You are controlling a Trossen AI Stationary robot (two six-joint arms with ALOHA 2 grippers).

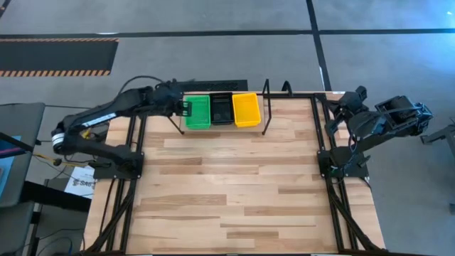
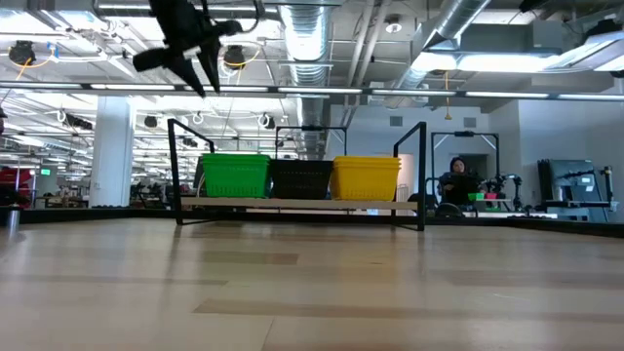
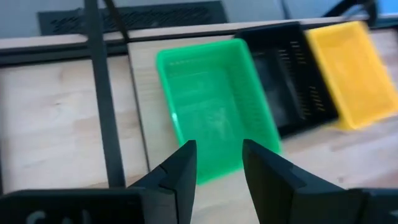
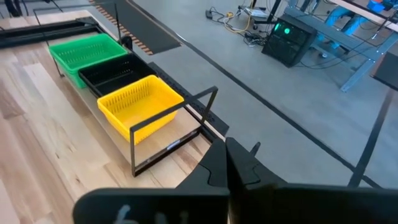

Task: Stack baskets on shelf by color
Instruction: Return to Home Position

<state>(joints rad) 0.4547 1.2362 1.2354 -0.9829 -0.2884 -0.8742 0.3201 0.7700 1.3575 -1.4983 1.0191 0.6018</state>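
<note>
The sorting itself looks done. On the shelf (image 2: 292, 204), which stands along the far edge of the worktop (image 1: 234, 185), the baskets sit side by side in three colours: green baskets (image 1: 198, 112) at the left end, black baskets (image 1: 222, 109) in the middle and yellow baskets (image 1: 246, 109) at the right end, each touching its neighbour. How many are nested in each pile cannot be counted from these views. No basket lies loose elsewhere on the worktop, so the step in hand is, by my reading, the withdrawal of the arms to rest. The left gripper (image 3: 219, 167) hangs just by the left rim of the green pile. In the low view it is well above the pile, with its fingers apart and nothing between them. The right gripper (image 4: 229, 155) waits folded back beyond the right edge of the worktop near the far right corner, its fingers drawn together on nothing. The next move calls for the left arm to lift and pull back toward the left edge without brushing the green rim or the thin black upright of the shelf beside it. A nudge there could shift the pile out of line with the black one. The right arm looks as though it needs little or no further travel.
</note>
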